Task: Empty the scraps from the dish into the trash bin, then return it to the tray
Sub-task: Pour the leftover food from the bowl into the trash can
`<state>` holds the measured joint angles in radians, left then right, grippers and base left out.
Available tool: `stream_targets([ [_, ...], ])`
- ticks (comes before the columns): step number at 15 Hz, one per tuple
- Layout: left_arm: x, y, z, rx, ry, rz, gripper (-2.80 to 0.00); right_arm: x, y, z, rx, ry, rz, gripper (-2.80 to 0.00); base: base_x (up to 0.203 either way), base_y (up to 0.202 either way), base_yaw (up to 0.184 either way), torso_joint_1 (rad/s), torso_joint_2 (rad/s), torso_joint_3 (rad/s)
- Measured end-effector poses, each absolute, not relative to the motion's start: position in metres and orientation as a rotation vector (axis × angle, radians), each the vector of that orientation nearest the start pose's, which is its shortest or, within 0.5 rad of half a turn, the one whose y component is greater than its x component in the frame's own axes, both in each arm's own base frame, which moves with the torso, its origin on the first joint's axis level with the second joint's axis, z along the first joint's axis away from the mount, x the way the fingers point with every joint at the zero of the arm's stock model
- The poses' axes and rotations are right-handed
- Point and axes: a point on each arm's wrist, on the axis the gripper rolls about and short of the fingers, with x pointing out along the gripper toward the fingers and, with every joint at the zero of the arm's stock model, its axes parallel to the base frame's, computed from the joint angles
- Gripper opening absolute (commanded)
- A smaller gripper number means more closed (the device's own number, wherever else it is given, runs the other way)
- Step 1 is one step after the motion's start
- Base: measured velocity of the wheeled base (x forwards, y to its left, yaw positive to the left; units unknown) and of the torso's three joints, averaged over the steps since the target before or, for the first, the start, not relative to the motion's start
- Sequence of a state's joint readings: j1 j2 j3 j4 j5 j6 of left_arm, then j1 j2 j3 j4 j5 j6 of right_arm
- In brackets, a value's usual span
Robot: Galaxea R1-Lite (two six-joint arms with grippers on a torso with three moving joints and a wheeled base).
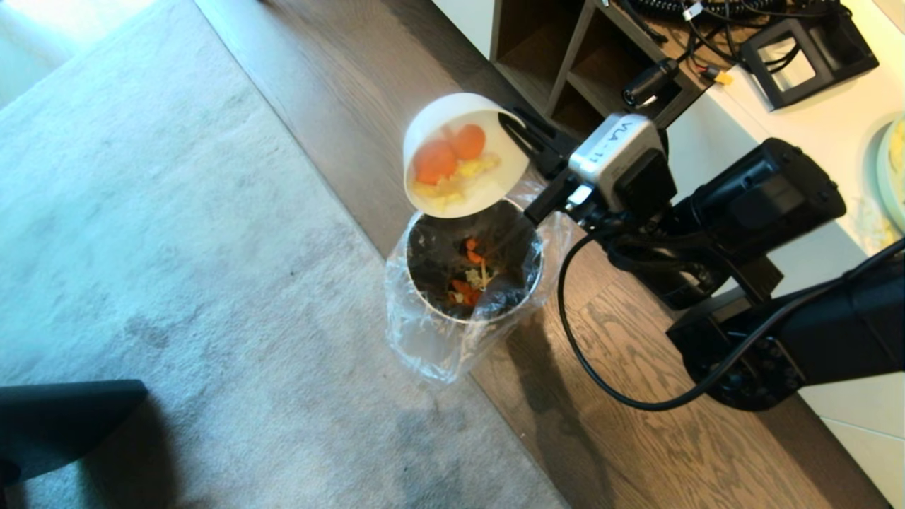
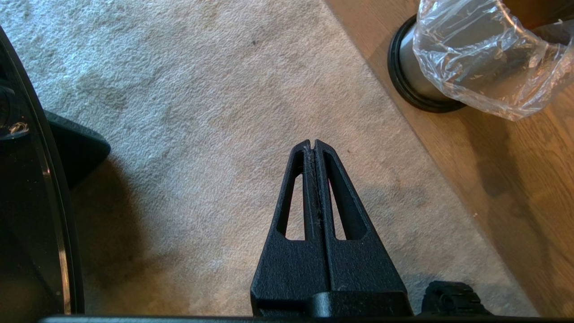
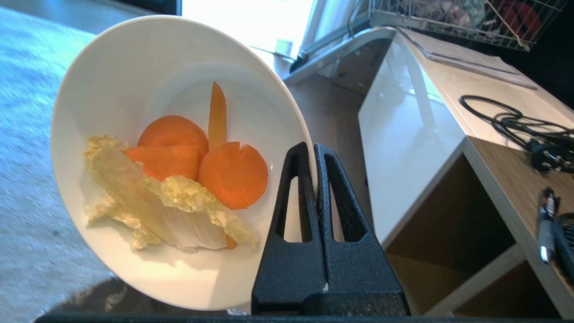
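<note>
The dish (image 1: 445, 113), a deep white bowl, hangs tipped on its side just above the trash bin (image 1: 433, 244). My right gripper (image 1: 510, 126) is shut on its rim, one finger inside and one outside. The scraps (image 1: 445, 166), orange slices and pale yellow leaf pieces, cling to the lower inside wall. More scraps (image 1: 472, 279) lie at the bottom of the bin. In the right wrist view, my right gripper (image 3: 312, 146) pinches the dish (image 3: 134, 80) beside the scraps (image 3: 179, 179). My left gripper (image 2: 312, 142) hangs shut and empty over carpet, near the trash bin (image 2: 406, 63). The tray is out of view.
The bin stands on wood floor at the edge of a grey carpet (image 1: 177, 247). Behind it is an open wooden shelf unit (image 1: 565, 63), and a white counter with cables and a pale green plate (image 1: 894, 170). A black part of the robot (image 1: 63, 417) sits lower left.
</note>
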<state>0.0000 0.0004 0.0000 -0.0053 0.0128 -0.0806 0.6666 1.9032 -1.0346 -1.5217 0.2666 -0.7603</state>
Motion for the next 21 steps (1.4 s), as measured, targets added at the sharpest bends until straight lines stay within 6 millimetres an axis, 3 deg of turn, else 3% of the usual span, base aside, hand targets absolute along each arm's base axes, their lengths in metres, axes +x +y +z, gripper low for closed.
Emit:
stream_targets([
  [10,-0.023,0.000,0.076,-0.081,-0.005,0.013,-2.80,0.279,0.207,0.264,-0.474,-0.932,0.621,-2.80,0.000,0.000,0.000,0.000,0.00,0.000],
  [21,-0.023,0.000,0.076,-0.080,-0.006,0.013,-2.80,0.290,0.208,0.270,-0.946,-1.190,0.416,-2.80,0.000,0.000,0.000,0.000,0.00,0.000],
])
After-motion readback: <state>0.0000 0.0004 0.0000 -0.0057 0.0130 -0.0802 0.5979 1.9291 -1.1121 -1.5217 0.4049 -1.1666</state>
